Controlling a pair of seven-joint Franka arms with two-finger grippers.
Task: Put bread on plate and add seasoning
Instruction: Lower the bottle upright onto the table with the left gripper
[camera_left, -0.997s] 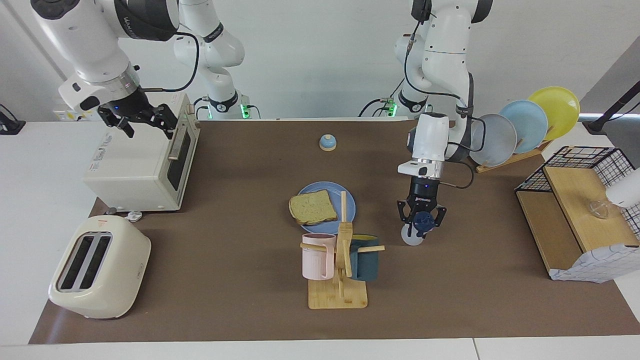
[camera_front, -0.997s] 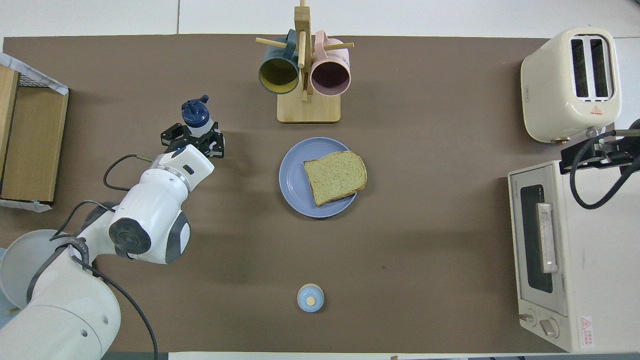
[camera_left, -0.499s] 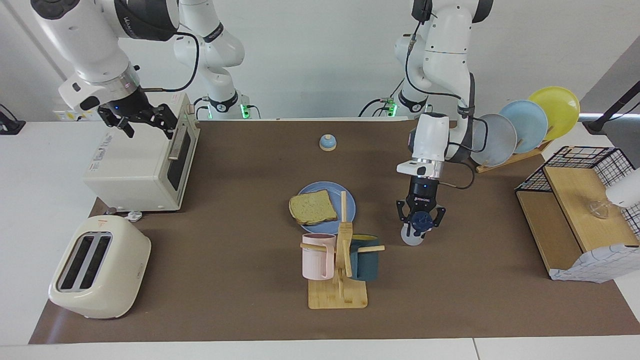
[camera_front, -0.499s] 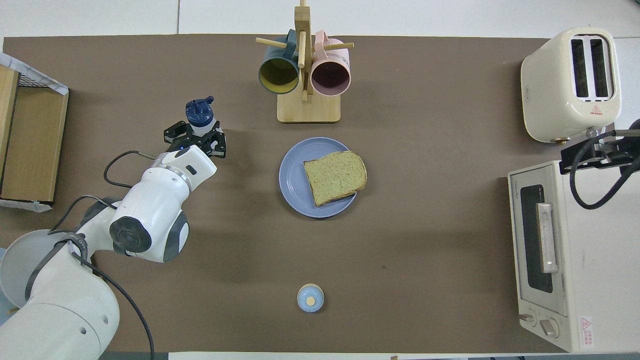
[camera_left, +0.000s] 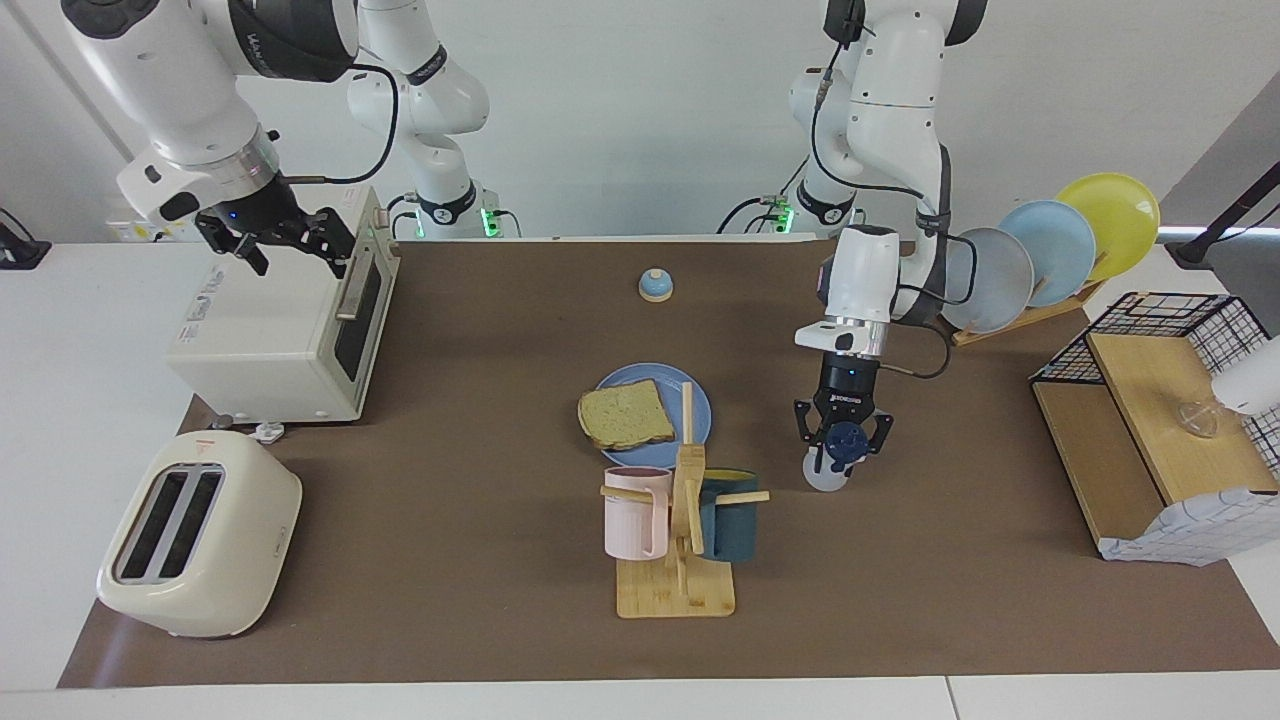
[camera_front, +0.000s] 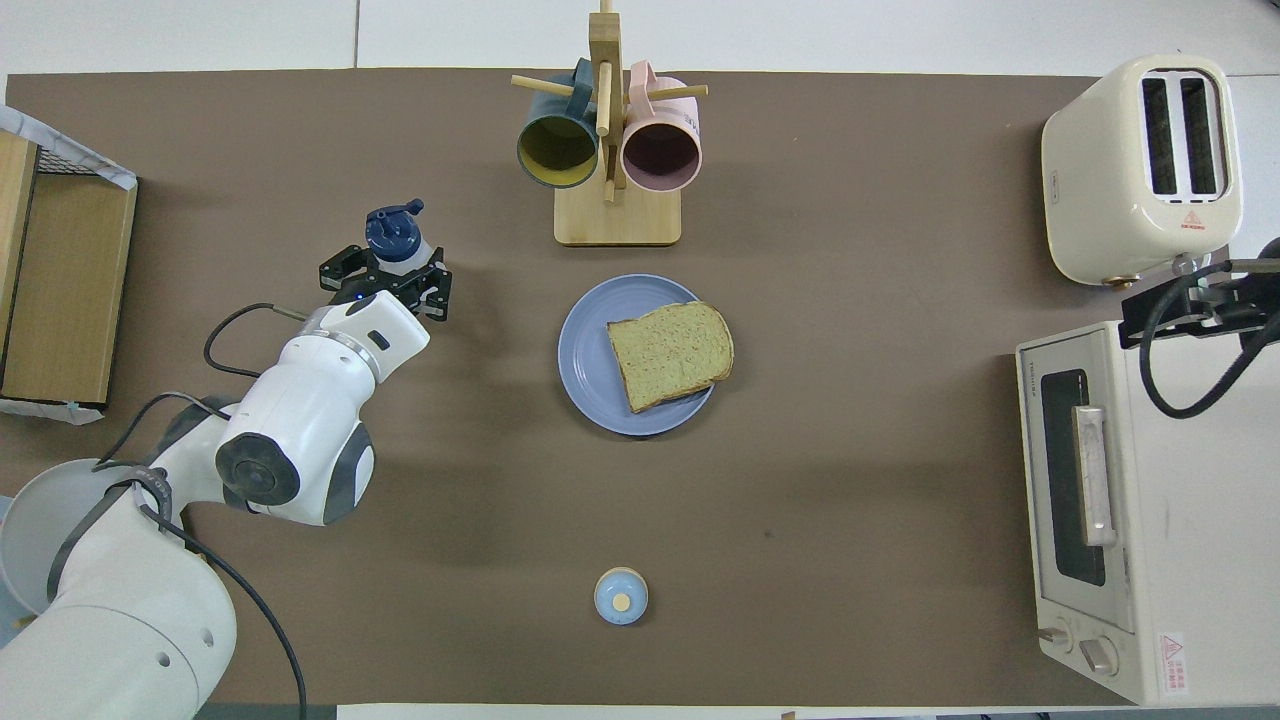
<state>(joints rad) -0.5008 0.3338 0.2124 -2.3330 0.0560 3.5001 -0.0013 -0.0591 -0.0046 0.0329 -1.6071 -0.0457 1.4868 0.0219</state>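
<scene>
Brown mat (camera_left: 460, 420): covering the table and carrying everything named below.
Bread (camera_left: 625, 415): lying flat on the plate, one corner hanging over the rim toward the right arm's end of the table.
Plate (camera_front: 585, 345): sitting mid-table, nearer to the robots than the mug rack.
Seasoning (camera_front: 395, 238): standing upright on the mat toward the left arm's end of the table, well apart from the plate, its navy cap showing above the fingers.
Left gripper (camera_left: 842, 450): pointing down at a slant around the seasoning, its fingers flanking the bottle's neck; whether they are pressing it or standing clear I cannot tell.
Right gripper (camera_left: 290, 245): hanging over the oven's top, its fingers spread wide and holding nothing; this arm is waiting.
Oven (camera_front: 1130, 520): sitting at the right arm's end of the table, its door closed.
Toaster (camera_left: 200, 535): standing farther from the robots than the oven.
Mug rack (camera_front: 612, 190): carrying a pink mug (camera_left: 635, 510) and a dark blue mug (camera_front: 555, 140).
Bell (camera_front: 620, 596): sitting nearer to the robots than the plate.
</scene>
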